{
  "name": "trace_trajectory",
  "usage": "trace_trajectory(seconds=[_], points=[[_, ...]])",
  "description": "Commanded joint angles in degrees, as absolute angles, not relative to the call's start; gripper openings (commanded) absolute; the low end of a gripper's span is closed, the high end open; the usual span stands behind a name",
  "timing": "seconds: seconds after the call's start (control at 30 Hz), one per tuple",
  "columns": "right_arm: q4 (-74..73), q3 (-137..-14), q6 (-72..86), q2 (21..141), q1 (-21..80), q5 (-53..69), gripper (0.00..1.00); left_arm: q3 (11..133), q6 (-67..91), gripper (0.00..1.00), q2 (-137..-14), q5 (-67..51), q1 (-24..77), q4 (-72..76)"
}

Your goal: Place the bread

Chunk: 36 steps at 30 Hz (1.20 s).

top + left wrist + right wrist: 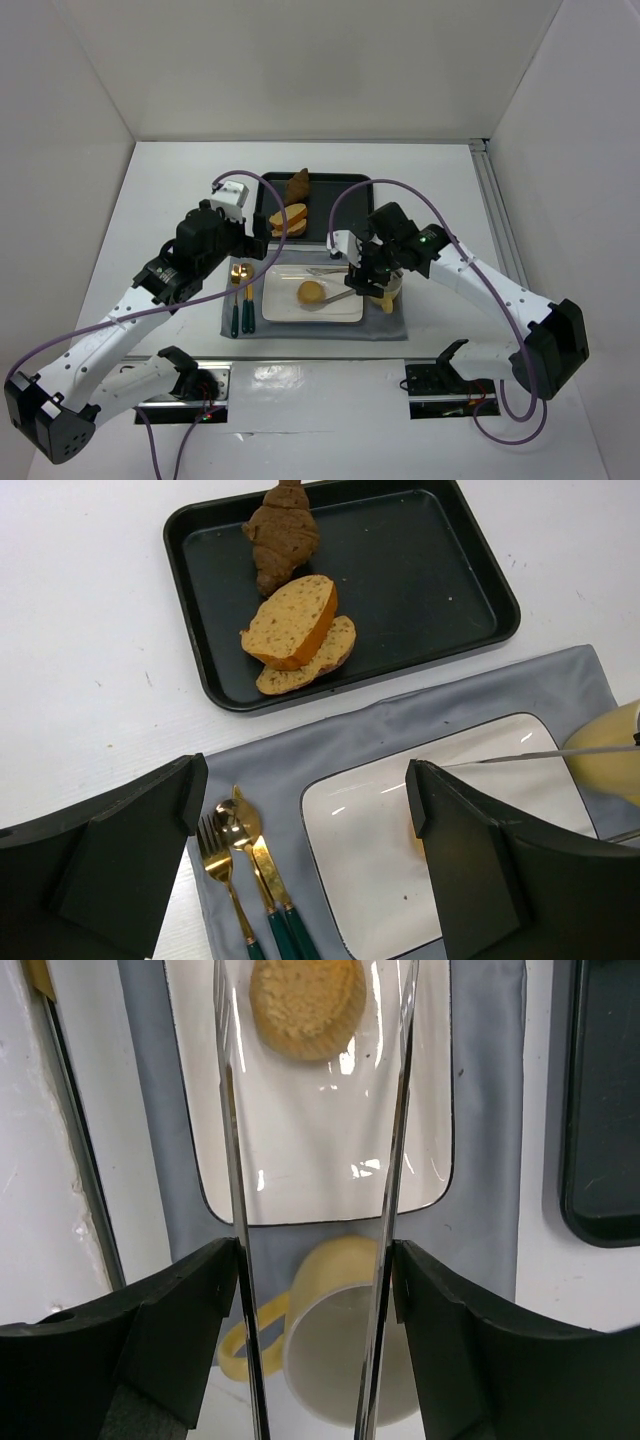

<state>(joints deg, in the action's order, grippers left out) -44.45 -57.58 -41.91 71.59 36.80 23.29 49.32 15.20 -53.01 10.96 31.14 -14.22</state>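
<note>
Black tray sits at the far middle of the white surface in the overhead view, holding a brown croissant and two bread slices. Just in front of it lies a grey mat carrying a white plate, gold and green cutlery on its left and a yellow mug on its right. The round bread lies on the plate, near its middle. The right gripper hangs over the plate's right end, clamped on metal tongs whose two arms reach leftward on either side of the bread; whether they touch it cannot be told. The left gripper hovers over the tray's near left corner. From the left wrist, the gripper is spread wide with nothing between its fingers; below it show the cutlery, the plate's left end and, beyond them, the tray with the slices leaning together next to the croissant. From the right wrist, the fingers press the tongs' arms from outside, the arms standing apart, the mug directly beneath and the bread further out on the plate between the arms.
</note>
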Motion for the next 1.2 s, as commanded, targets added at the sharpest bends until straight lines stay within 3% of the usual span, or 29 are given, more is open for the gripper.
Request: trace_trajectory(seconds=[0.0,0.5,0.9,1.17], points=[[-44.82,-58.79,-43.07,69.96,37.18,22.59,0.73,49.92,15.47,1.00,-52.38,12.30,30.76,-13.36],[-47.03,-71.89,-43.59,71.89,37.18,27.16,0.71,49.92,15.47,1.00,-52.38,11.78,30.76,-13.36],[-21.82,-65.57,-43.07,78.82,36.57,14.15,0.67,48.87,16.79,1.00,-50.19,19.69,30.76,-13.36],[-18.02,-69.07,-43.59,85.60,36.56,13.62,0.63,48.87,17.31,1.00,-49.57,20.21,30.76,-13.36]])
